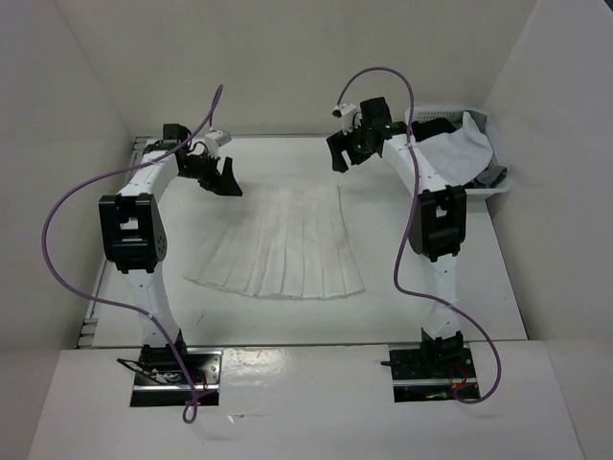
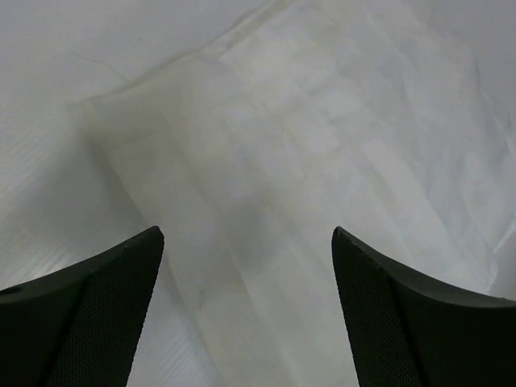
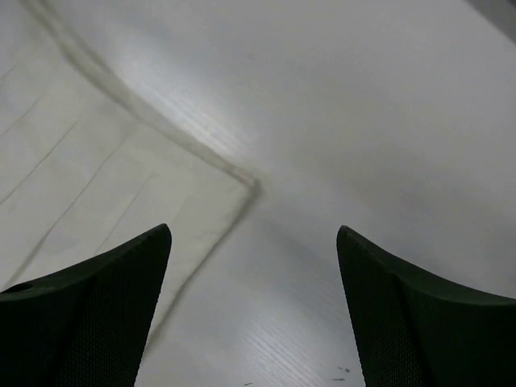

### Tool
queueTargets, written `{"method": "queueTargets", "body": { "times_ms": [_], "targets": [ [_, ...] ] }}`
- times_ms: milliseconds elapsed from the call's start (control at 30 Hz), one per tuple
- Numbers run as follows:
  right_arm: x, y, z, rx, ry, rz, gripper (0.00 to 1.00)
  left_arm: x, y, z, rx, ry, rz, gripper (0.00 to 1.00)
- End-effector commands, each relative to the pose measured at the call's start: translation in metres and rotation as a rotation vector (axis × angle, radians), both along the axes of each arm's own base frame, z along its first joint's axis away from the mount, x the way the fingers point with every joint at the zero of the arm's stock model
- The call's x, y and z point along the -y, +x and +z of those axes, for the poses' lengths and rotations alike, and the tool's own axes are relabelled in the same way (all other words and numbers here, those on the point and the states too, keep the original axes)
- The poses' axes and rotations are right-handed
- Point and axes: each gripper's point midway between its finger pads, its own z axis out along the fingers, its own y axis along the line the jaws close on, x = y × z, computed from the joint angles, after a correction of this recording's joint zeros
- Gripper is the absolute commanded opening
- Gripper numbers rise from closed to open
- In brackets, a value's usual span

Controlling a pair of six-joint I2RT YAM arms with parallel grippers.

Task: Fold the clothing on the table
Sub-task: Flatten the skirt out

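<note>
While the pleated skirt (image 1: 283, 249) lies fanned out flat at the middle of the white surface (image 1: 479, 287), the left end effector (image 1: 222, 179) and right end effector (image 1: 343, 153) hover above its far corners, both spread wide and empty.

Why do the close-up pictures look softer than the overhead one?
Top external: even light, the clothing crisp. Left wrist: lens close to the cloth, pleats hazy, fingers nearly black. Right wrist: a bright sheen on the table, the hem corner soft.
</note>
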Motion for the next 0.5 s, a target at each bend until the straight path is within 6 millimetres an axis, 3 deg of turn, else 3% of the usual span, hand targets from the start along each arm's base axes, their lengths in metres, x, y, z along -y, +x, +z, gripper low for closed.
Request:
{"method": "queueTargets", "body": {
  "times_ms": [0, 67, 133, 167, 200, 233, 267, 300, 333, 467],
  "targets": [
    [0.029, 0.054, 0.069, 0.224, -0.009, -0.321, 0.88, -0.017, 0.030, 0.032, 0.127, 0.035, 0.127, 0.93],
    [0.041, 0.056, 0.099, 0.281, -0.010, -0.408, 0.90, -0.033, 0.036, 0.050, 0.165, 0.077, 0.244, 0.99],
    [0.023, 0.039, 0.107, 0.268, -0.011, -0.371, 0.94, -0.061, 0.036, 0.061, 0.183, 0.127, 0.361, 1.00],
    [0.010, 0.026, 0.120, 0.269, 0.013, -0.330, 0.95, -0.070, 0.031, 0.082, 0.215, 0.130, 0.415, 1.00],
    [-0.014, 0.010, 0.121, 0.258, 0.015, -0.269, 0.97, -0.078, 0.022, 0.079, 0.197, 0.147, 0.450, 1.00],
    [-0.026, -0.008, 0.103, 0.198, -0.005, -0.230, 0.98, -0.091, 0.012, 0.078, 0.177, 0.167, 0.487, 1.00],
    [-0.038, -0.023, 0.104, 0.190, -0.015, -0.194, 0.98, -0.100, 0.002, 0.090, 0.193, 0.191, 0.523, 1.00],
    [-0.066, -0.043, 0.095, 0.163, -0.019, -0.128, 0.98, -0.107, -0.007, 0.090, 0.179, 0.204, 0.545, 1.00],
    [-0.073, -0.058, 0.072, 0.113, -0.046, -0.100, 0.98, -0.115, -0.019, 0.087, 0.155, 0.215, 0.568, 1.00],
    [-0.107, -0.100, 0.029, 0.030, -0.065, -0.044, 0.98, -0.152, -0.077, 0.085, 0.101, 0.196, 0.688, 1.00]
  ]
}}
